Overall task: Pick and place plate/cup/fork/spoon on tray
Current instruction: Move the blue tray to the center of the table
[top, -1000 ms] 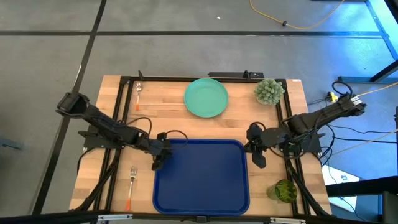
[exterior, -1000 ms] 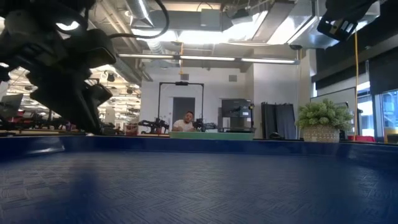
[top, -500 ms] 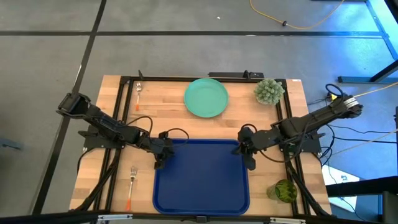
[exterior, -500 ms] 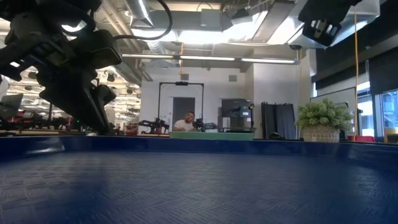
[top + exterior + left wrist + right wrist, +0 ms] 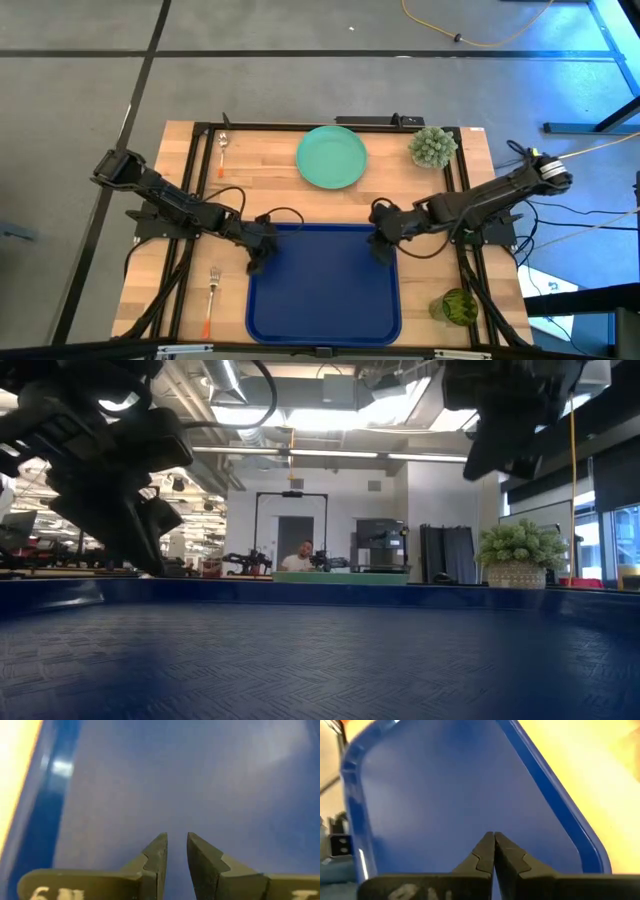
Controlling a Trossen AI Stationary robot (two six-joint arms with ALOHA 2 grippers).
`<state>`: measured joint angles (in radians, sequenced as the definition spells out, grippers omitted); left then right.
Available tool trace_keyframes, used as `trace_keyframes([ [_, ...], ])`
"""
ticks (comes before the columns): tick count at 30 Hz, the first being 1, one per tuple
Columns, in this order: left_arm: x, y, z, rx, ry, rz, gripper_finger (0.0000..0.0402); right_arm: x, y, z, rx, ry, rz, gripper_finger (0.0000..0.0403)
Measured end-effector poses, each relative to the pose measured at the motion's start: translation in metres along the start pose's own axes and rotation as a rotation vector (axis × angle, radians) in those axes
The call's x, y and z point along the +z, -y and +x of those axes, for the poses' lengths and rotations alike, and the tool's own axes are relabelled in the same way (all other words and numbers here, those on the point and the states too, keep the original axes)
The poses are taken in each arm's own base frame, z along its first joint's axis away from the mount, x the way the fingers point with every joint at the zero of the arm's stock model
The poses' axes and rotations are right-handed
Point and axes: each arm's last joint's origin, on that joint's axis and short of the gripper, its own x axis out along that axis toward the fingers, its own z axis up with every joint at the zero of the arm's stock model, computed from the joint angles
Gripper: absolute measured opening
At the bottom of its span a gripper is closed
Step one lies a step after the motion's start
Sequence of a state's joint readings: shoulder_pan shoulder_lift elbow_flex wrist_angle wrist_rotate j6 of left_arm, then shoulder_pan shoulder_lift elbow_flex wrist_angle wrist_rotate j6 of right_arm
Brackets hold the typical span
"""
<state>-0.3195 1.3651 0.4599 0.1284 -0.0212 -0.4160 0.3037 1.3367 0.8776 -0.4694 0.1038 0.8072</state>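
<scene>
A: The right gripper [image 5: 381, 250] hangs over the tray's far right corner, fingers pressed together on nothing; the left gripper [image 5: 256, 262] sits at the far left rim, jaws a slit apart, also empty.

B: The large dark-blue plastic tray [image 5: 324, 310] holds nothing. Probably the right arm should open wide before reaching on to the round mint-green plate [image 5: 331, 156] beyond.

A: Count, near to far: one translucent dark-green cup [image 5: 459, 306], one orange-handled silver fork [image 5: 212, 290], one tray, one plate, one orange-handled spoon [image 5: 222, 150], one spiky plant [image 5: 433, 146].
</scene>
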Motion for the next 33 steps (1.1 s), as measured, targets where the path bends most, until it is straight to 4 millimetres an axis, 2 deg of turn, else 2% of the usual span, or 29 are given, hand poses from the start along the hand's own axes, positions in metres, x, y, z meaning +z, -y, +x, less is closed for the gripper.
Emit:
trace_keyframes([
  [5, 0.0, 0.001, 0.0, -0.031, -0.013, 0.0, 0.0066, 0.004, 0.005, 0.011, -0.011, -0.028, -0.044, 0.0012],
  [17, 0.0, 0.001, 0.0, -0.032, -0.014, -0.024, 0.0054, 0.005, 0.005, 0.015, 0.019, -0.051, -0.102, 0.0005],
  [23, 0.0, -0.001, 0.0, -0.025, -0.02, -0.027, 0.0007, 0.002, 0.006, 0.035, 0.006, -0.104, -0.105, 0.0004],
  [33, 0.004, -0.012, 0.0, -0.018, -0.019, -0.074, 0.0001, 0.001, 0.006, 0.056, 0.033, -0.147, -0.119, 0.0004],
])
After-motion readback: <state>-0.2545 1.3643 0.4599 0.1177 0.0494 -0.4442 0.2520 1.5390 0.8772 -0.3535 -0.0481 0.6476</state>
